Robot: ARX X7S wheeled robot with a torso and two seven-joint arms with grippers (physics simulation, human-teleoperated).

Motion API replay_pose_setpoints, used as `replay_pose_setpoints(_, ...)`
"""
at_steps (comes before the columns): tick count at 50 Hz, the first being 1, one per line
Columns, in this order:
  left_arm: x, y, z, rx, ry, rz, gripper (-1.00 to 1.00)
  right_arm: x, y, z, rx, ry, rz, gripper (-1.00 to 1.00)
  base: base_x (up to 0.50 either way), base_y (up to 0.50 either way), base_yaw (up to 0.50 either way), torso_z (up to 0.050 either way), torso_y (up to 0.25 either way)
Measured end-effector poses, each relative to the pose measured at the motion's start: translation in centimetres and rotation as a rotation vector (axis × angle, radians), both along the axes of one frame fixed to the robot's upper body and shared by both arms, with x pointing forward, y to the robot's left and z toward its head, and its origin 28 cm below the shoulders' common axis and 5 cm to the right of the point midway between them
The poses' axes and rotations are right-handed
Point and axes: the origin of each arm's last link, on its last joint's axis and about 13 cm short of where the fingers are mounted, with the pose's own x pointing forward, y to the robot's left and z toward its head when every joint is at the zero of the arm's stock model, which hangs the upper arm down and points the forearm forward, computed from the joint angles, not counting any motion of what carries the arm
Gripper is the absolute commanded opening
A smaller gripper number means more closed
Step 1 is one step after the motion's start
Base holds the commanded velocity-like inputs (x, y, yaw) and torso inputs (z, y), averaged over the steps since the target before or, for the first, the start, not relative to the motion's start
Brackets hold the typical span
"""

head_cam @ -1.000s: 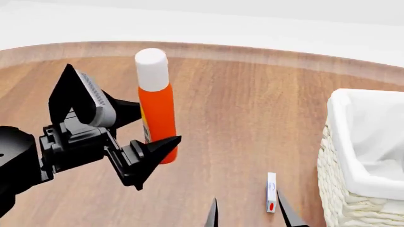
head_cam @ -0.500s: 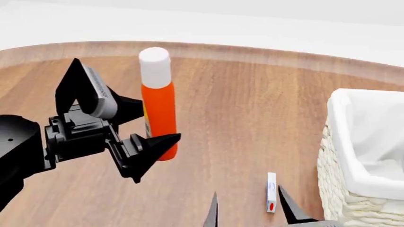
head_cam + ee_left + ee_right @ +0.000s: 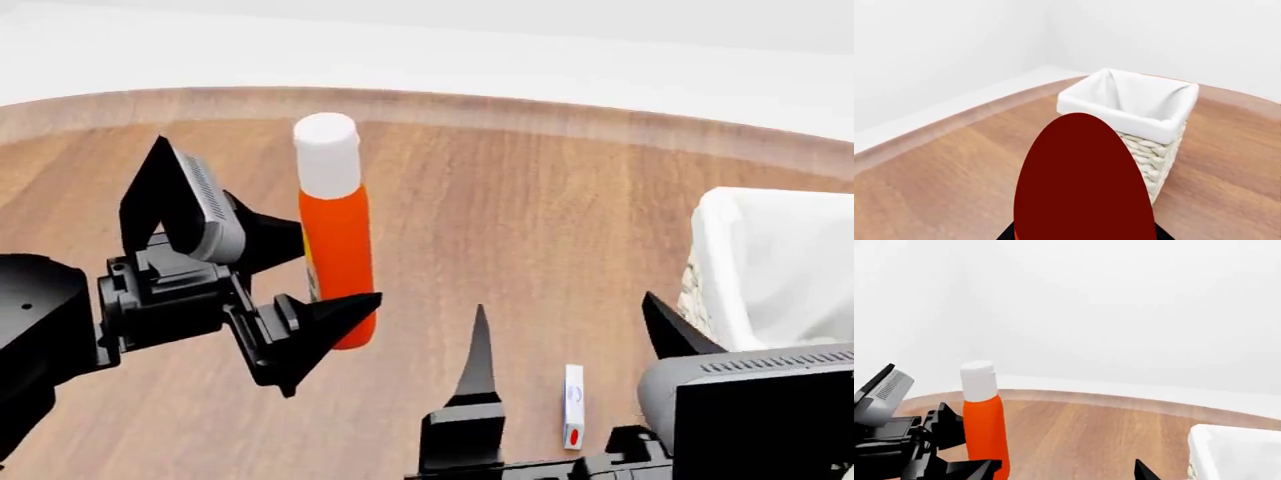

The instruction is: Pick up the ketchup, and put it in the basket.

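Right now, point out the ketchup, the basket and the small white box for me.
ketchup [image 3: 336,260]: head view, orange body.
basket [image 3: 1141,122]: left wrist view, liner over near rim.
small white box [image 3: 573,402]: head view, narrow white face.

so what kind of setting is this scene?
Likely a bare simulated tabletop test scene: a round-edged wooden table against plain white walls, holding an orange-red plastic ketchup bottle with a white cap and a cream woven wicker basket.

Bare simulated room — wooden tabletop [image 3: 534,230], blank white walls [image 3: 1121,305] — nothing homelier.
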Motion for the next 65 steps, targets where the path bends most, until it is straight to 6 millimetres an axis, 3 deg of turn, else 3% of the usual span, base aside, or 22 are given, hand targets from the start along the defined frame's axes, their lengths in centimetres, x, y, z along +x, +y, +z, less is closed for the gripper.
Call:
replay_pose_setpoints(15,-0.2,-0.2,-0.3,0.015,0.002,-0.014,-1.00,0.4,0.0,4.9,0.012,0.021,0.101,1.00,0.00,0.00,0.00,0.000,0.000)
replay_pose_setpoints(29,-0.4,-0.4,-0.3,0.029,0.001,-0.027,-1.00,1.2,1.1,7.2,0.027,0.014,0.186,1.00,0.00,0.00,0.00,0.001,0.001)
replay_pose_setpoints(41,-0.6,-0.6,-0.3,0.040,0.000,-0.040,-1.00,2.4,2.0,7.6,0.048,0.032,0.237,1.00,0.00,0.00,0.00,0.000,0.000)
replay_pose_setpoints(65,-0.8,-0.7,-0.2,0.053,-0.002,-0.058,-1.00,5.9,3.6,6.2,0.065,0.118,0.296,1.00,0.00,0.00,0.00,0.000,0.000)
